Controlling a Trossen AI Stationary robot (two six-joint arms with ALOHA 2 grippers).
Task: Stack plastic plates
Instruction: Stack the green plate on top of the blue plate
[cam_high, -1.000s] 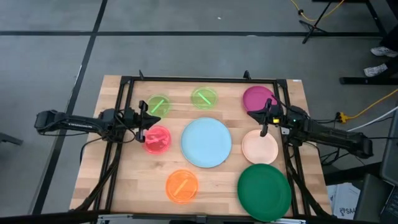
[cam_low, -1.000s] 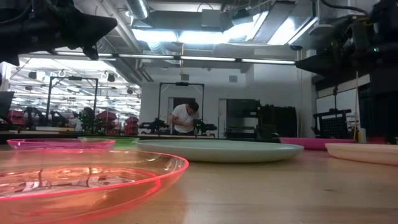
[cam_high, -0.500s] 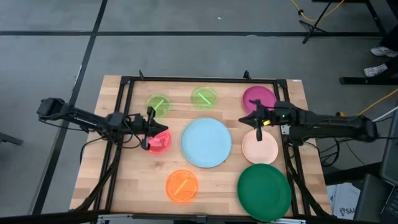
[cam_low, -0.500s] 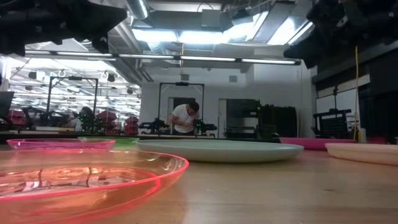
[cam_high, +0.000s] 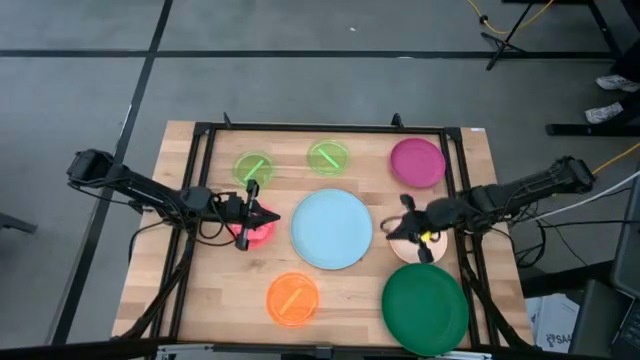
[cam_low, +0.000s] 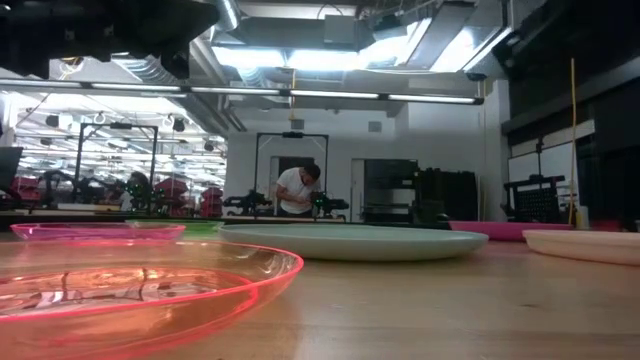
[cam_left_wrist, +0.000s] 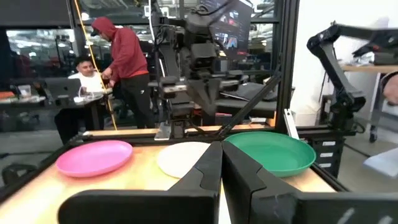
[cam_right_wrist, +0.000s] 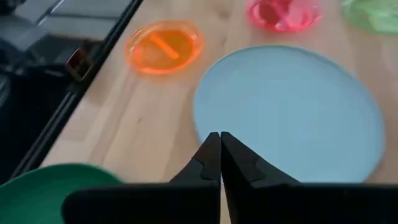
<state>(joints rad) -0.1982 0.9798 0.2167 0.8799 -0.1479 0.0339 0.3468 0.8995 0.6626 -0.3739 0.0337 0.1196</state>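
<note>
Eight plates lie flat and apart on the wooden table (cam_high: 200, 290): dark green (cam_high: 425, 308), light blue (cam_high: 332, 229), magenta (cam_high: 417, 161), peach (cam_high: 412, 252), two translucent green (cam_high: 254, 167) (cam_high: 328, 157), red-pink (cam_high: 258, 234) and orange (cam_high: 292, 298). My left gripper (cam_high: 268, 216) is shut and hovers over the red-pink plate, pointing toward the table's right. My right gripper (cam_high: 392, 229) is shut above the peach plate's left rim, facing the light blue plate (cam_right_wrist: 289, 112). In its wrist view the left gripper (cam_left_wrist: 221, 147) faces the peach plate (cam_left_wrist: 183, 158).
A black metal frame (cam_high: 320, 128) runs around the tabletop, with rails along both sides. In the room beyond the table, people stand at benches (cam_left_wrist: 124, 56). Bare wood shows between the plates, most of it at the near left corner.
My left gripper has moved toward the table's right, from beside the red-pink plate to over it. My right gripper has swung from beside the magenta plate toward the near edge and the left, ending over the peach plate's left rim. No plate has moved.
</note>
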